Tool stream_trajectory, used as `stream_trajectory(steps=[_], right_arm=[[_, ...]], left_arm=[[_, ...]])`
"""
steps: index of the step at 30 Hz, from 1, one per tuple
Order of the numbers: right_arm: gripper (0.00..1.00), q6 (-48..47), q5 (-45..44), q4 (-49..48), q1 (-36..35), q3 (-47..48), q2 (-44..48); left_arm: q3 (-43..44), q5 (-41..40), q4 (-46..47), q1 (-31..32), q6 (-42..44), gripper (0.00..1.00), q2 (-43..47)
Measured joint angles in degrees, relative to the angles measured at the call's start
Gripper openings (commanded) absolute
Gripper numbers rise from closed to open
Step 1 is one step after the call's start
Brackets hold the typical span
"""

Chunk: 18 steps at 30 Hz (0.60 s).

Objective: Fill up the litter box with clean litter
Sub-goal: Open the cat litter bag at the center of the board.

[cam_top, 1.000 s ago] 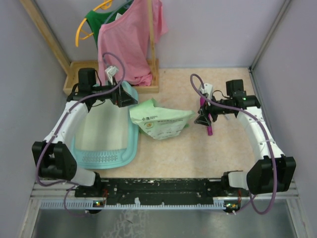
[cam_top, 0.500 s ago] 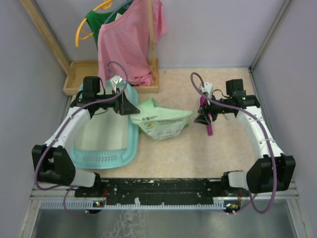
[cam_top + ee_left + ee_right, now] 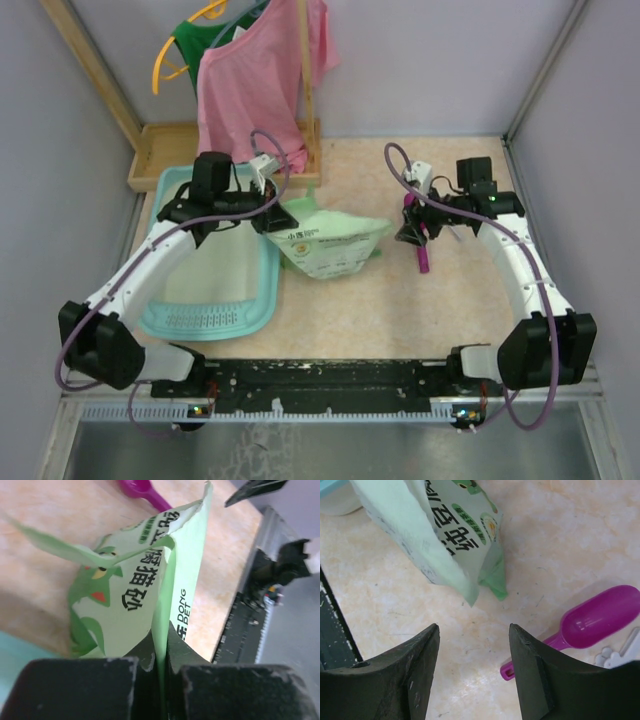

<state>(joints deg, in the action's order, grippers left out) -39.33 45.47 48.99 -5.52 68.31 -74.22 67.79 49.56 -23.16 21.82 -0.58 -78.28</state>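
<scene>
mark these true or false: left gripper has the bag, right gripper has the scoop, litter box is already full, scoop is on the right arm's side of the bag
1. The left gripper is shut on the bag's edge. True.
2. The right gripper holds the scoop. False: its jaws are open and the scoop lies on the table beside it.
3. The litter box is full. False: its whitish base shows bare.
4. The scoop is on the right arm's side of the bag. True.

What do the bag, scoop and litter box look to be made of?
The bag looks like thin matte printed film, probably plastic: it creases and folds. The scoop is glossy magenta plastic, with a highlight on its bowl. The litter box seems rigid moulded light-teal plastic, with a smooth rim and slotted grille.
</scene>
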Motion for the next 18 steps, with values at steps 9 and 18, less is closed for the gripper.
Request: stream_trajectory(steps=[9, 18], right_arm=[[0.55, 6.21, -9.44, -8.0, 0.0, 0.0, 0.02], [0.58, 8.46, -10.27, -9.29, 0.02, 0.46, 0.02]], left_arm=[[-0.28, -25.7, 0.59, 6.8, 7.56, 0.0, 6.93], [-15.56, -44.83, 22.12, 20.81, 23.23, 0.0, 15.61]])
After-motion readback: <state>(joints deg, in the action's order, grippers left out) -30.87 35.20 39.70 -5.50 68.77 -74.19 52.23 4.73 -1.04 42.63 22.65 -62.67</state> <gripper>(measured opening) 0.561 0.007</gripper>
